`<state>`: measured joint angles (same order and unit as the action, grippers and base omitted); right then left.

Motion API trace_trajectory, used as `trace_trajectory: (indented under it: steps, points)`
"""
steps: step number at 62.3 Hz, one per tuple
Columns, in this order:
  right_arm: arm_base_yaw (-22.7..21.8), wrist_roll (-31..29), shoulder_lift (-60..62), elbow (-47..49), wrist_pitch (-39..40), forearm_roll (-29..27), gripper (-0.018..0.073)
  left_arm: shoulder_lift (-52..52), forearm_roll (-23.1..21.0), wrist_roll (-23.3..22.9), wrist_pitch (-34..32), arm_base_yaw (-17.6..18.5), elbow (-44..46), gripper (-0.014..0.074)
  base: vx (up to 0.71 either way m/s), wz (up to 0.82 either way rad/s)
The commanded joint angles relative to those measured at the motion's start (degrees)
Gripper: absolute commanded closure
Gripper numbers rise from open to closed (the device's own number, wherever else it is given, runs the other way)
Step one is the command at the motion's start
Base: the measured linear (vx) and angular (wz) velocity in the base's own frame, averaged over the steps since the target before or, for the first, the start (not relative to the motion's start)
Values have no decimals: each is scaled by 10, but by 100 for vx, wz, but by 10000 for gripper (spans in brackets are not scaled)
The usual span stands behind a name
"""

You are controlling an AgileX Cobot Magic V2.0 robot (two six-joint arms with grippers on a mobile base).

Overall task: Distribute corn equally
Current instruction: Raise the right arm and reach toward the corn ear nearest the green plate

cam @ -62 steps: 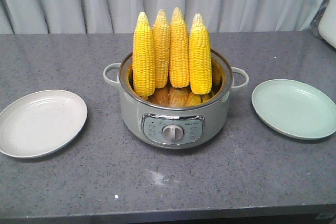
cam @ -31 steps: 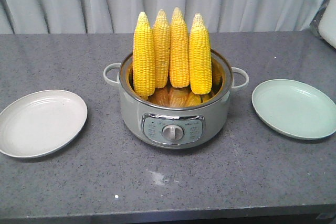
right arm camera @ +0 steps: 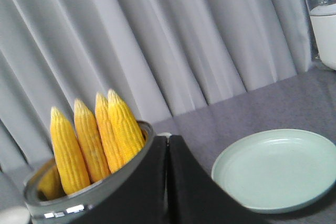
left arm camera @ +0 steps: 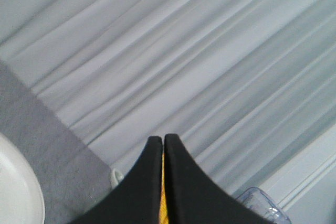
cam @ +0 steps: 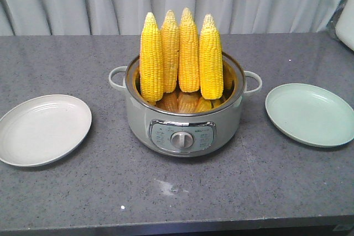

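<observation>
Nothing is changing: the bright yellow corn cobs [cam: 181,53] are still standing in the round grey metal pot [cam: 138,122], and the black left gripper [left arm camera: 163,145] and right gripper [right arm camera: 168,148] are staying pressed together, so sharing is waiting.

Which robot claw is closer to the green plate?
Right. The right gripper points between the pot and the green plate, which lies just to its right. The left gripper is by the white plate, and its camera shows no green plate.
</observation>
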<state>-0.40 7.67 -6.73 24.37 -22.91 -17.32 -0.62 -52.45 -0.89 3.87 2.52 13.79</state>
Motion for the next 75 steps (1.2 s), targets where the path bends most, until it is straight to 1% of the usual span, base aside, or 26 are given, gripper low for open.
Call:
trace_trajectory:
  steps: [1, 4, 6, 9, 13, 16, 20, 23, 27, 33, 37, 42, 45, 49, 54, 58, 61, 65, 75]
  points:
    - [-2, -113, -48, 61, -28, -21, 559, -3, -5, 97, 8, 0, 56, 603, 0, 0]
    - [-2, -175, -73, 86, -48, -53, 552, 6, -5, 136, 39, 0, 77, 603, 0, 0]
    - [-2, -212, -89, 100, -56, -78, 545, 16, -5, 154, 61, 0, 89, 603, 0, 0]
    - [-2, -261, -110, 117, -65, -117, 531, 32, -5, 174, 91, 0, 104, 603, 0, 0]
    - [-2, -328, -143, 138, -74, -185, 498, 64, -5, 202, 132, 0, 126, 601, 0, 0]
    - [-2, -381, -162, 146, -79, -225, 468, 85, -6, 222, 152, 0, 138, 599, 0, 0]
    - [-2, -446, -184, 151, -85, -275, 410, 115, -8, 253, 176, 0, 154, 589, 0, 0]
    - [-2, -491, -197, 151, -87, -306, 349, 135, -10, 276, 187, 0, 165, 575, 0, 0]
    - [-2, -526, -208, 151, -92, -330, 255, 162, -10, 307, 202, 0, 180, 547, 0, 0]
    - [-2, -543, -218, 151, -97, -335, 101, 191, -10, 324, 210, 0, 199, 475, 0, 0]
    - [-2, -543, -218, 151, -89, -335, 1, 205, -11, 324, 208, 0, 206, 400, 0, 0]
    - [-2, -545, -218, 151, -82, -335, -74, 219, -12, 324, 208, 0, 209, 308, 0, 0]
    - [-2, -545, -218, 151, -83, -336, -90, 224, -15, 324, 209, 0, 209, 260, 0, 0]
    - [-2, -547, -218, 151, -76, -337, -88, 225, -15, 324, 211, 0, 209, 216, 0, 0]
    - [-2, -559, -229, 155, -57, -337, -85, 225, -15, 324, 210, 0, 209, 187, 0, 0]
    - [-2, -563, -256, 175, -55, -338, -85, 225, -15, 324, 210, 0, 209, 184, 0, 0]
    - [-2, -563, -290, 204, -61, -339, -85, 225, -15, 324, 210, 0, 209, 184, 0, 0]
    - [-2, -581, -343, 250, -76, -345, -85, 225, -15, 324, 210, 0, 209, 184, 0, 0]
    - [-2, -654, -501, 380, -130, -407, -82, 225, -15, 323, 210, 0, 209, 184, 0, 0]
